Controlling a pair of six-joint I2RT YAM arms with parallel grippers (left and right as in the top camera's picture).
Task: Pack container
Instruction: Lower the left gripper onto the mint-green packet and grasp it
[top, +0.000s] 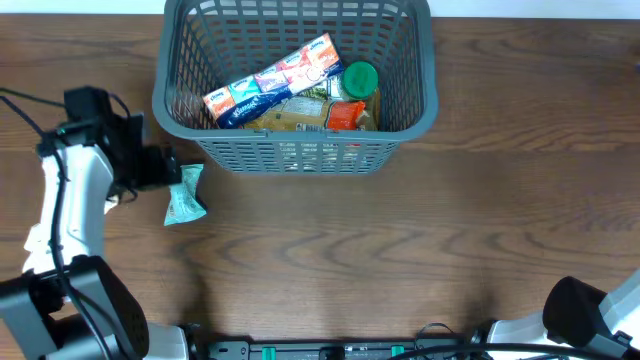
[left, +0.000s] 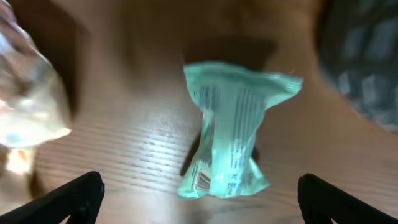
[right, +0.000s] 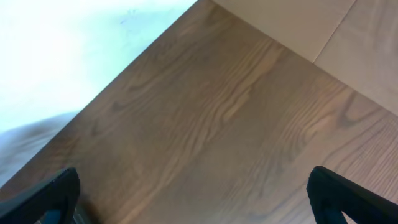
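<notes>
The left gripper (left: 199, 190), spread wide and empty, has the 1 loose teal packet (left: 230, 124) just ahead, centred on its gap, long axis running up the frame. The 1 container (top: 296, 152), top centre overhead, holds at least 4 items. The right gripper (right: 193, 196), also wide open and empty, sits lower right, well apart.
</notes>
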